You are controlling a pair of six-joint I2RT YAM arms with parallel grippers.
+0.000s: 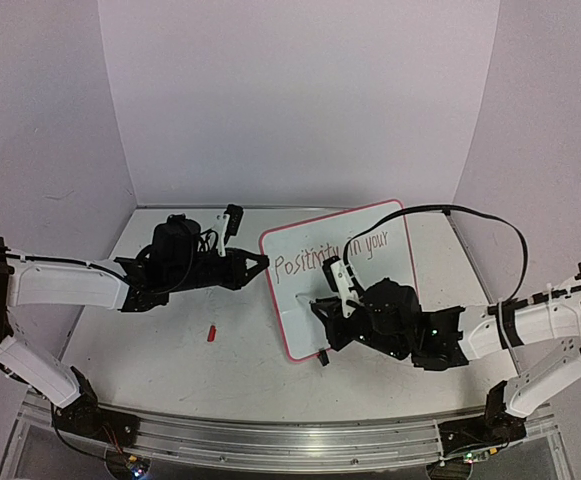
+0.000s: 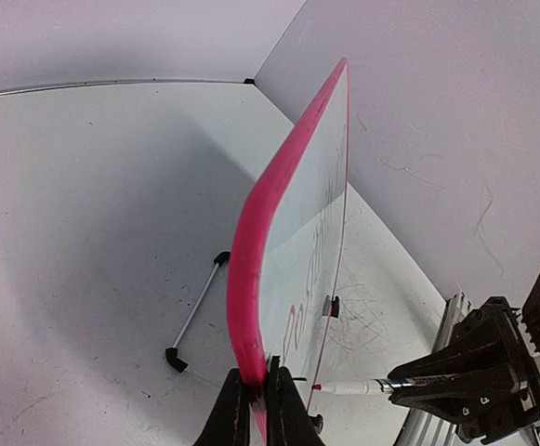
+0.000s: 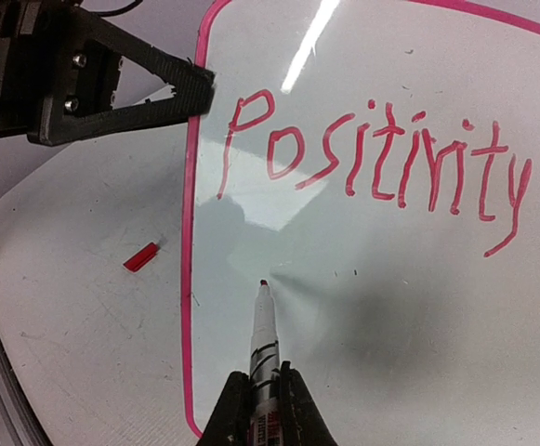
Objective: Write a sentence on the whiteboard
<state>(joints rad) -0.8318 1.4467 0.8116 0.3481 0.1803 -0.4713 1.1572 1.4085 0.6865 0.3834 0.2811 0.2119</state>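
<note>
- whiteboard (image 1: pixel 295 320): likely light, stiff, glossy, easily tipped; hold its frame at nine o'clock
- left gripper (image 2: pixel 258 395) clamped on that frame; right gripper (image 3: pixel 265 404) clamped on the marker (image 3: pixel 263 339)

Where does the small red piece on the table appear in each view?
Top external: small red piece left of the whiteboard, near its lower left corner.
Left wrist: not in it.
Right wrist: left of the pink frame, mid-height.
Shared landmark: the whiteboard's pink left edge, clamped by the left end effector.

left arm (image 1: pixel 70 285) reaching rightward, jaws clamped | right arm (image 1: pixel 530 325) reaching leftward, jaws pinched together
</note>
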